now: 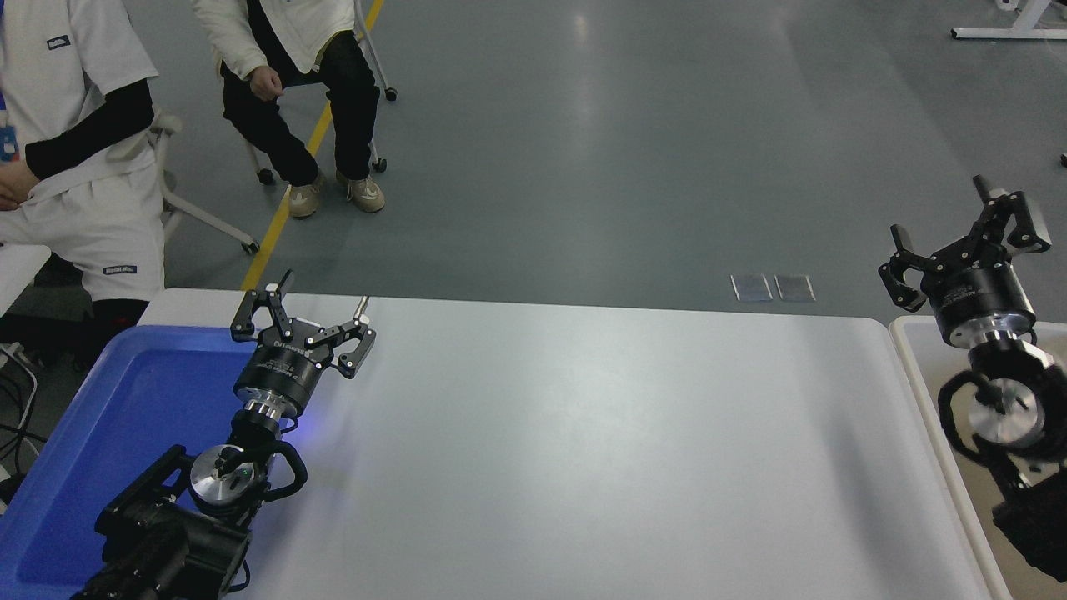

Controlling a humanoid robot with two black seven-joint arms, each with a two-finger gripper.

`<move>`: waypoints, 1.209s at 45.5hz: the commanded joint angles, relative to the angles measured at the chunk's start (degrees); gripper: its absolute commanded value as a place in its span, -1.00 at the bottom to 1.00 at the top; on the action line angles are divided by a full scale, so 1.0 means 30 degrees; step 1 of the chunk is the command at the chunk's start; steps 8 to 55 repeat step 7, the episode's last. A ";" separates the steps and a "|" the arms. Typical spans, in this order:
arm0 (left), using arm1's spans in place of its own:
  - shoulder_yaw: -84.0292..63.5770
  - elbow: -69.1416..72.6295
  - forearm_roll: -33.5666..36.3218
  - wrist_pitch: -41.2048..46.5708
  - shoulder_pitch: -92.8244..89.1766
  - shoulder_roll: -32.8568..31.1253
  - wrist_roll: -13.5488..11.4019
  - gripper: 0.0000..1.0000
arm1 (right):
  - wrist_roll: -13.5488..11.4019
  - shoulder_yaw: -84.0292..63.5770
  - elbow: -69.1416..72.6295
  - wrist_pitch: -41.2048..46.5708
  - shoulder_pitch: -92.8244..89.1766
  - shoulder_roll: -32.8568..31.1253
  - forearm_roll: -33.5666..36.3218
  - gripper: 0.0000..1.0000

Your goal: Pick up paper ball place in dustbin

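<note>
The paper ball is not in view anywhere. The dustbin (922,363) is a cream bin with a pale rim at the table's right edge, partly covered by my right arm. My right gripper (942,212) is open and empty, raised above the bin's far left corner with its fingers pointing away from me. My left gripper (323,293) is open and empty, parked at the lower left by the table's far edge, next to the blue tray.
A bright blue tray (125,392) lies at the table's left end under my left arm. The white table (583,450) spans the middle. Two people are at the far left: both seated on chairs.
</note>
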 commanded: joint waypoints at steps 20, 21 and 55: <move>0.0000 -0.0001 0.0000 0.0007 0.0000 0.0001 -0.0001 0.98 | 0.0841 0.0417 0.0060 0.1263 -0.1800 0.0731 -0.0008 1.00; 0.0000 -0.0001 0.0000 0.0007 0.0000 0.0001 -0.0001 0.98 | 0.0841 0.0417 0.0060 0.1263 -0.1800 0.0731 -0.0008 1.00; 0.0000 -0.0001 0.0000 0.0007 0.0000 0.0001 -0.0001 0.98 | 0.0841 0.0417 0.0060 0.1263 -0.1800 0.0731 -0.0008 1.00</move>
